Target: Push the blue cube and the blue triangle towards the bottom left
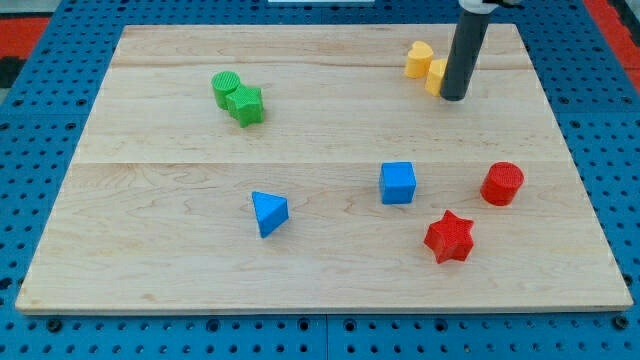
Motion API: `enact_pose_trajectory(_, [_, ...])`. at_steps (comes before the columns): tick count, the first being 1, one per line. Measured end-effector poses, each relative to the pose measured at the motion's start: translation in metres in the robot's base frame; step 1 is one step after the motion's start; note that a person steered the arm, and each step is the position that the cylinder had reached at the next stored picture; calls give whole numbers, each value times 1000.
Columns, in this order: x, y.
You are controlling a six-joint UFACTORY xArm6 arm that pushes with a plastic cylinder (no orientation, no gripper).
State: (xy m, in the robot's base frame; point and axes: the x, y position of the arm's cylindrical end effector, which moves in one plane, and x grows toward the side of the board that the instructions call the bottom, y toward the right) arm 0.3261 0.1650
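Camera view is showing a pale wooden board (150,270) lying on a blue perforated table (620,130). Nearest, toward the right, a red plastic star block (448,237) is sitting, with a red plastic cylinder block (502,184) just beyond it to the right, the two lying near each other but apart. Left of the star, close to the middle of the board, a blue plastic triangle block (268,212) is resting, and a blue plastic cube block (397,183) is sitting well to its right and slightly farther back. Farther off on the left, a green plastic cylinder block (226,88) and a green plastic star block (246,105) are touching. At the far right, my tip (453,97) is standing against a yellow block (436,75) of unclear shape, beside a yellow plastic heart block (419,59), well apart from both blue blocks. No jaws are belonging to this rod, so nothing is being gripped.
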Motion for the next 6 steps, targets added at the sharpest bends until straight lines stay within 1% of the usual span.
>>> enact_pose_trajectory(1, [-17,0])
enact_pose_trajectory(2, [12,-1])
enact_pose_trajectory(4, [106,-30])
enact_pose_trajectory(5, [143,-55])
enact_pose_trajectory(6, [176,-112])
